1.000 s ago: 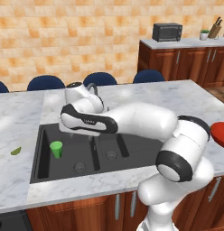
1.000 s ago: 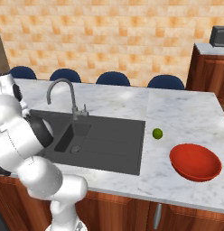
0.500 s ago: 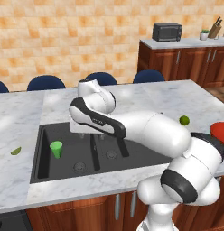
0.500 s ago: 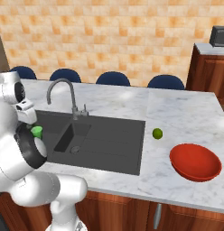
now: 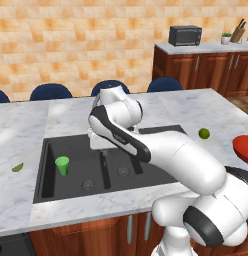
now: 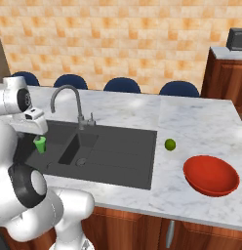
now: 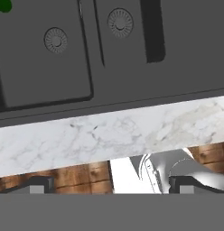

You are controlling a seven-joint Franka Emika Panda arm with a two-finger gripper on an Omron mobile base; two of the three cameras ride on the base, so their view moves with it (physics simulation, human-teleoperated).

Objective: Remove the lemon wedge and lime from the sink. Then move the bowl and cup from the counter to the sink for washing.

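The green cup stands upright in the left basin of the dark sink; a green bit of it shows at a corner of the hand view. On the marble counter the lemon wedge lies left of the sink. The lime rests to the sink's right, and the red bowl sits further right. My gripper is open and empty, its hand above the sink's middle, to the right of the cup.
A curved grey faucet rises at the back of the sink. Blue chair backs line the far side of the island. A microwave sits on the far counter. Both drains lie below the hand.
My hand has swung right and up, away from the cup and towards the sink's middle. The cup stays standing in the left basin. The jaws stay open.
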